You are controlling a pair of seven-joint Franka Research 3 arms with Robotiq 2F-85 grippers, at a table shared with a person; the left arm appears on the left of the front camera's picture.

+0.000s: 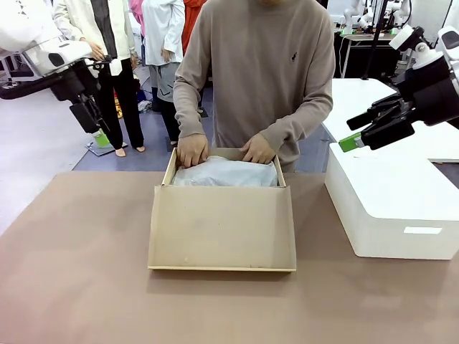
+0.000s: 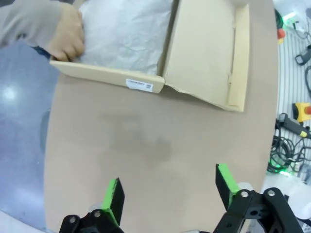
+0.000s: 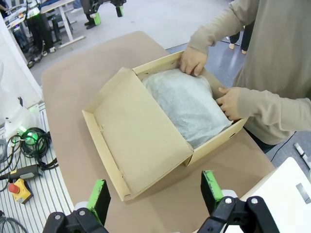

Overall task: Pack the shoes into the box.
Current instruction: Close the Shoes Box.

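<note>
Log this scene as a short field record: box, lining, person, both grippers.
box: open on the table, lid lying flat toward the robot
tissue paper: crumpled, filling the box
person's hands: both at the far rim, on the tissue paper
left gripper: open, empty, raised above the table
right gripper: open, empty, raised
white box: beside the box, robot's right

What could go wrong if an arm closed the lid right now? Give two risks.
The person's hands are inside the box on the tissue paper, so a swinging lid could probably pinch them. The right gripper hangs open above the white box; coming down, it might strike it.
</note>
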